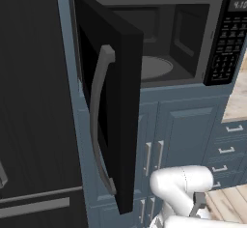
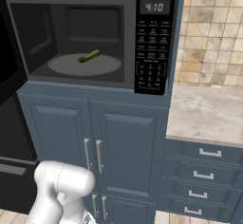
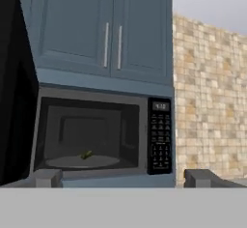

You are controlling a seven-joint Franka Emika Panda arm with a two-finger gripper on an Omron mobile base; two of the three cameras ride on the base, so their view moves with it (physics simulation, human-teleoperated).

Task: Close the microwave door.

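Our gripper [image 3: 120, 178] sits low with fingers spread wide, empty, facing the oven. The door [image 1: 108, 106] stands swung out at left (handle [image 1: 99, 121] outward); we should push its outer face, sweeping steadily right.

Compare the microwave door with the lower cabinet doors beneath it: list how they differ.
The microwave door is glossy black; the cabinet doors are blue-grey. The microwave door stands swung wide open; the cabinet doors are shut. The microwave door carries one long curved grey bar handle; the cabinet doors have short straight silver handles. All of these handles run vertically.
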